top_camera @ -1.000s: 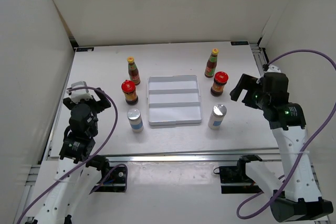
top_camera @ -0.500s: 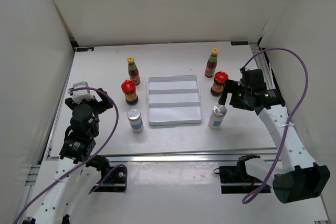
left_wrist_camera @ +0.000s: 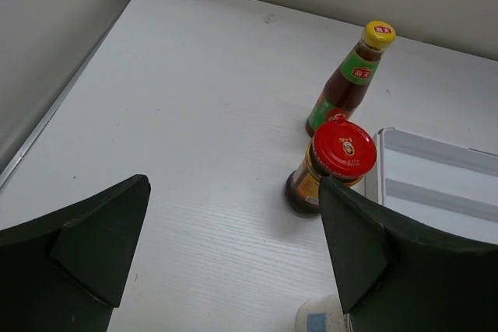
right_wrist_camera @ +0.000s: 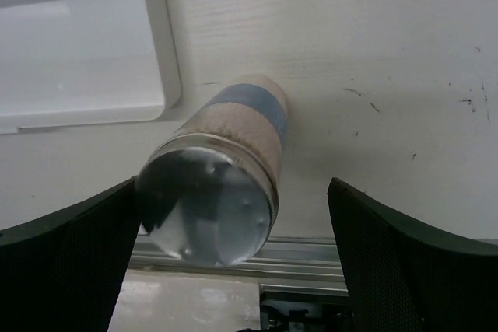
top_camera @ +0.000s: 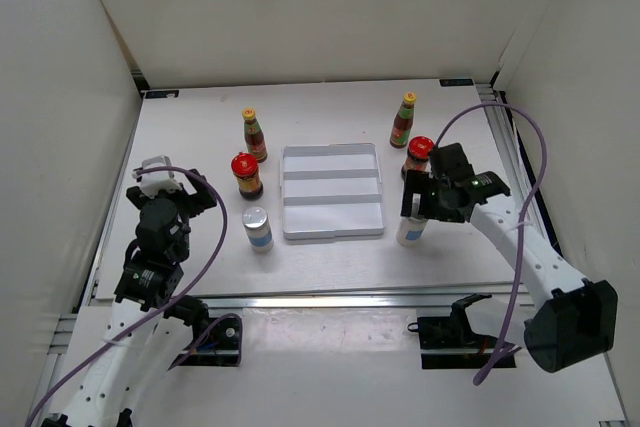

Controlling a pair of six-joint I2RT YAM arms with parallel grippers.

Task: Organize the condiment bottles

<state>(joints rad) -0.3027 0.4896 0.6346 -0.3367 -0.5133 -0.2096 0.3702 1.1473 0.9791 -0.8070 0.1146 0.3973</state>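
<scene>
- My left end effector (left_wrist_camera: 233, 184) hangs open, jaws wide apart and holding nothing, above the left part of the desk (top_camera: 190, 127).
- Ahead of it, the left red-lidded jar (top_camera: 245, 175) stands upright just left of the tray, apart from it.
- The left yellow-capped sauce bottle (top_camera: 253, 135) stands upright just behind that jar, near the tray's far left corner.
- The left silver-capped shaker (top_camera: 257, 228) stands upright on my side of the jar, beside the tray's near left corner.
- The white ridged tray (top_camera: 332, 232) lies flat in the middle of the desk, between the two groups of bottles.
- The right silver-capped shaker (right_wrist_camera: 245, 118) stands just off the tray's near right corner.
- My right end effector (right_wrist_camera: 233, 192) is open and sits over this shaker, one finger on either side of the cap. The cap is close to one finger and well apart from the other, so nothing is gripped.
- The right red-lidded jar (top_camera: 417, 154) stands upright just behind my right end effector.
- The right yellow-capped sauce bottle (top_camera: 402, 120) stands upright behind that jar.
</scene>
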